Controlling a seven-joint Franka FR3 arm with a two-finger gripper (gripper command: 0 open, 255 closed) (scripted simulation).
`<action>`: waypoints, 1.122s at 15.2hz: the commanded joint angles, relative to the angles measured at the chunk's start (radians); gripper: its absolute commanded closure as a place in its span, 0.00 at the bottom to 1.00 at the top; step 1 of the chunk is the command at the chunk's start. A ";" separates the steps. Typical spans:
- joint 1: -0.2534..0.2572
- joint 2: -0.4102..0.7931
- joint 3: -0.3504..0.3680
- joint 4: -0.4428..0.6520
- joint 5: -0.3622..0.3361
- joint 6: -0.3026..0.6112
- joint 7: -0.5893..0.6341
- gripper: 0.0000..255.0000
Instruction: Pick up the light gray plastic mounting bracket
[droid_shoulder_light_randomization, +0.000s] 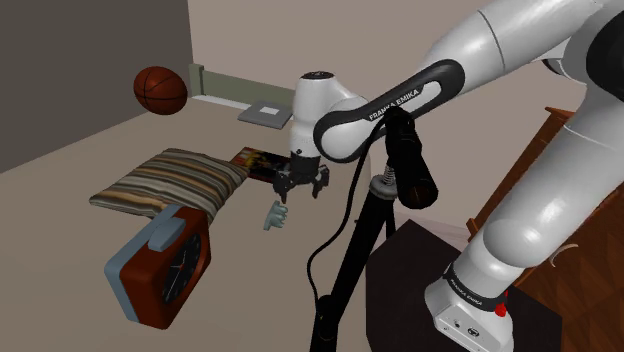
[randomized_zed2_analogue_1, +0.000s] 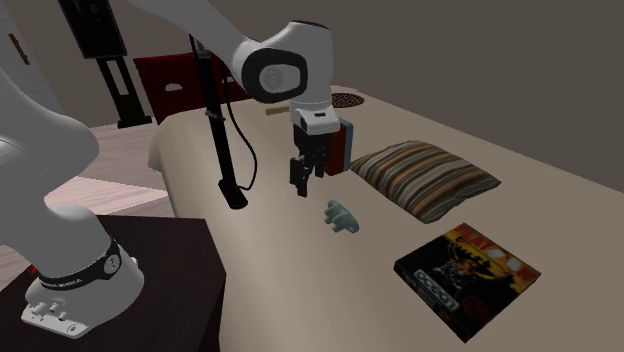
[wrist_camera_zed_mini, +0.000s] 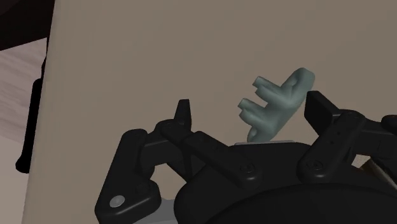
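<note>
Above bracket, jaws spread, holding nothing

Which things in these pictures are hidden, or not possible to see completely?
- Wrist view: the end of the bracket nearest the gripper is hidden behind the gripper's own body.
- Shoulder view: the magazine is partly covered by the pillow and the gripper.
- Second exterior view: the red clock stands mostly behind the gripper, so its dial cannot be seen.

A home, it seems: a striped cushion, a red alarm clock, a magazine, and a basketball at the shoulder view's upper left.
</note>
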 joint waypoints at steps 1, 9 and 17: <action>-0.002 0.112 0.006 0.061 -0.095 0.035 0.100 0.00; 0.073 0.362 -0.063 0.203 -0.301 0.101 0.315 0.00; 0.089 0.413 -0.088 0.202 -0.343 0.146 0.345 1.00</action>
